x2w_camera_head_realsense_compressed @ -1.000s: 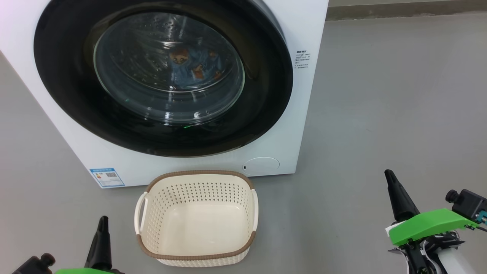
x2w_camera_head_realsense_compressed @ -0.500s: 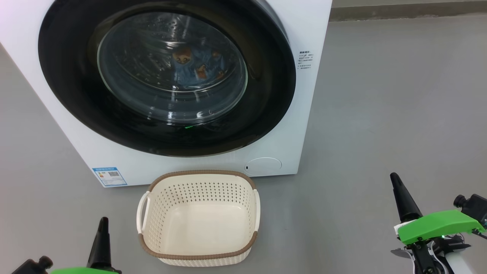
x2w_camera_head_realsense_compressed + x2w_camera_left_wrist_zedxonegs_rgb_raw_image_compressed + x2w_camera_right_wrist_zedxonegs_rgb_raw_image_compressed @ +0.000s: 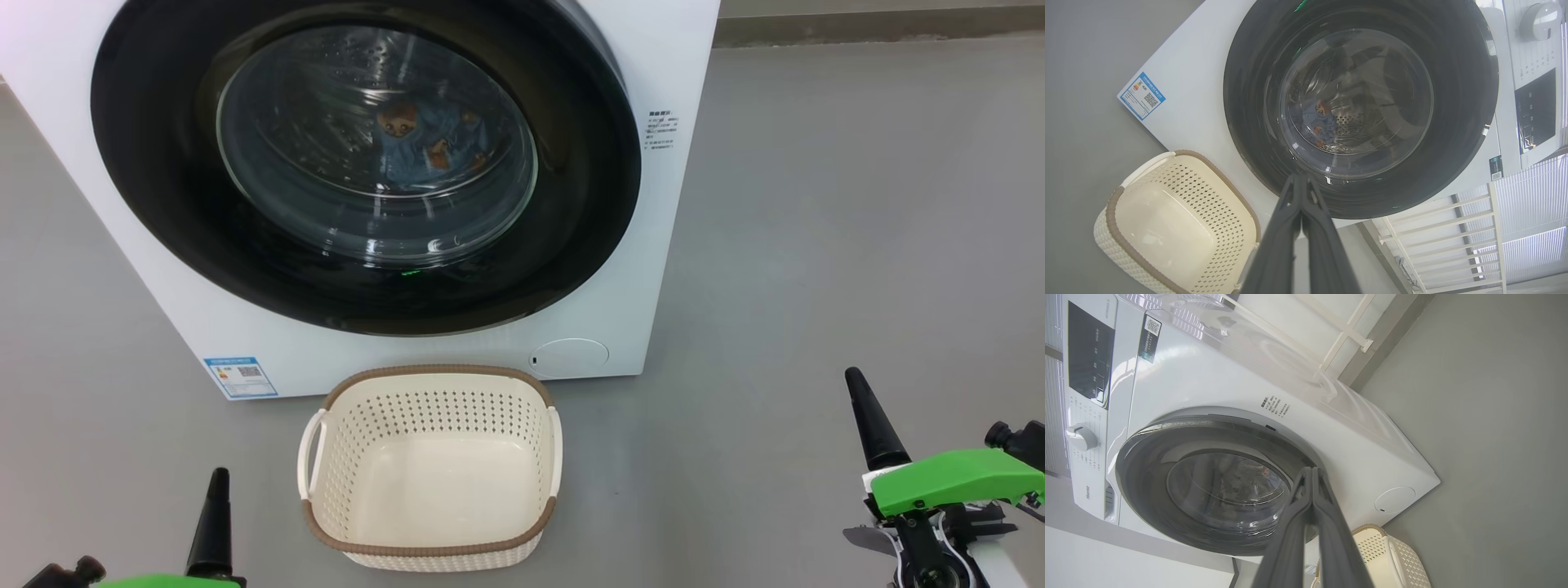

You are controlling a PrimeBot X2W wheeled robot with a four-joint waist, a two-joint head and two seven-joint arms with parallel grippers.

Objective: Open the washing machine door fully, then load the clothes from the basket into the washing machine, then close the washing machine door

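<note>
Nearest, the left gripper [image 3: 218,480] is at btm left of head view. Its fingers are pressed together on nothing, tip pointing up-frame over the grey floor [image 3: 816,245]. The right gripper [image 3: 856,382] is at btm right, likewise closed tight w/ nothing in it, well apart from everything else. A green housing [image 3: 947,482] sits behind its fingers.

Btwn them & a bit fwd, the basket [image 3: 429,550] stands upright on the floor, w/ brown rim, white side handles & bare cream bottom showing. It's just in front of the washing machine [image 3: 678,57]; can't tell if they touch.

Low on the machine's front are a blue label sticker [image 3: 241,376] at left & a round white flap [image 3: 569,357] at right. Above, the washing machine door [image 3: 584,204] is closed against the front: glossy black ring w/ bulging glass ctr. Thru the glass, the clothes [image 3: 424,147] lie inside the drum, light blue fabric w/ brown-orange characters.

Farther back, right wrist view shows a knob [image 3: 1081,437] on the control panel, & a white rail frame [image 3: 1347,332] by the wall.
</note>
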